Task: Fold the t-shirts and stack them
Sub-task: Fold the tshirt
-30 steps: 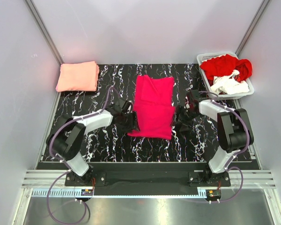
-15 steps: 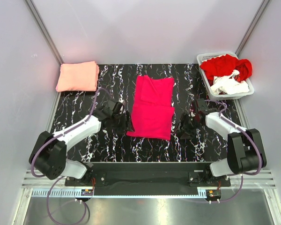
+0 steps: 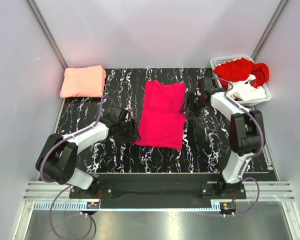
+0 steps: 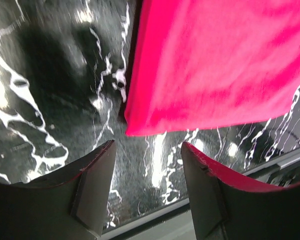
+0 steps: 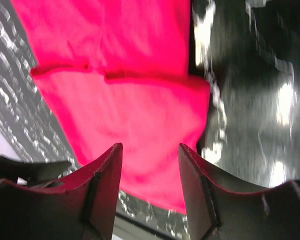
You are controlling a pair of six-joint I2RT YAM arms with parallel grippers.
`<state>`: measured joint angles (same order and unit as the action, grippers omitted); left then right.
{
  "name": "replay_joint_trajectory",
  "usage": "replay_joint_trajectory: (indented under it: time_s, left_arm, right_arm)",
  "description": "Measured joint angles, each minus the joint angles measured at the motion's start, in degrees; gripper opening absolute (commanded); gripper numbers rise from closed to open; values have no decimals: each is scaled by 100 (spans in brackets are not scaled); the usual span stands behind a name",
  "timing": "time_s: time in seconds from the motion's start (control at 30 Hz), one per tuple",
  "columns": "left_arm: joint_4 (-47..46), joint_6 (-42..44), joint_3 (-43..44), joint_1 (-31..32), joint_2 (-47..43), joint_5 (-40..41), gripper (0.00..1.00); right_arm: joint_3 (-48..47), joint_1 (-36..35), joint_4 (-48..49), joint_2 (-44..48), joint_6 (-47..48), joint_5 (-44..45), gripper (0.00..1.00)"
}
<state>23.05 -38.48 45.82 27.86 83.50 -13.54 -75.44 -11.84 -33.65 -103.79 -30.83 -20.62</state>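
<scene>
The soft magenta t-shirt (image 3: 162, 114), folded to a long rectangle, lies centred on the glossy black marbled table (image 3: 210, 145). The left gripper (image 3: 132, 132) and right gripper (image 3: 189, 105) flank it, both gaping empty. A white slatted basket (image 3: 216, 62) stands far right.

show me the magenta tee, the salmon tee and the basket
magenta tee (image 3: 162, 117): top external view, middle of the folded cloth
salmon tee (image 3: 83, 81): top external view, centre of the folded cloth
basket (image 3: 220, 62): top external view, far left corner of its rim
</scene>
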Motion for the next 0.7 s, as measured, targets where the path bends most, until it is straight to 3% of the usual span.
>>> replay_joint_trajectory:
  time_s: [0.4, 0.7]
  left_arm:
    - [-590, 39, 372, -297, 1023, -306, 55]
    - [-1432, -341, -81, -304, 949, -776, 54]
  right_arm:
    - [-1528, 2, -55, -1987, 179, -382, 48]
    - [-2905, 7, -291, -3010, 192, -940, 47]
